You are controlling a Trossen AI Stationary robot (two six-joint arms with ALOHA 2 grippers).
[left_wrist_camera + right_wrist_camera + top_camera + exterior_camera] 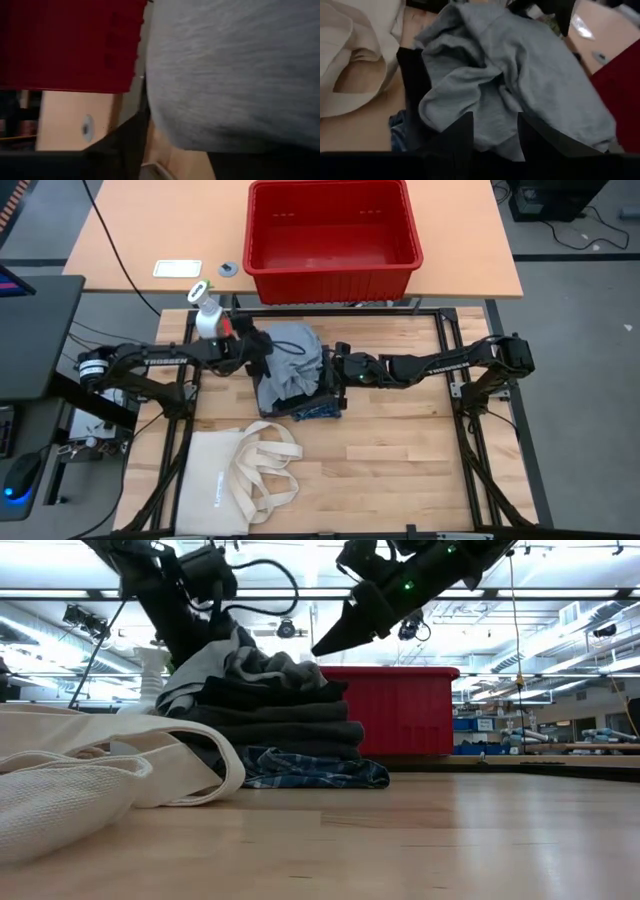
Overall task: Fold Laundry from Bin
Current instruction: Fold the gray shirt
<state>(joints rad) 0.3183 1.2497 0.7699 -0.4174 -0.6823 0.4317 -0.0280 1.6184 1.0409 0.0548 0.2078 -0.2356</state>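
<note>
the stack of folded soft garments point(296, 380), crumpled light grey piece point(510, 85) on top, sits on the wooden desk point(400, 470) between both grippers; left gripper point(262, 358) touches the grey piece, grip unclear; right gripper point(492, 127) hovers beside it, fingers apart, empty; the red plastic bin point(333, 237) stands beyond them.

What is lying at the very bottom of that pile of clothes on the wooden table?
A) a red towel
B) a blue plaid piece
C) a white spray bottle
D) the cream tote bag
B: in the low view the blue plaid piece lies flat on the table under the dark folded layers, and the high view shows its edge sticking out beneath the pile.
</note>
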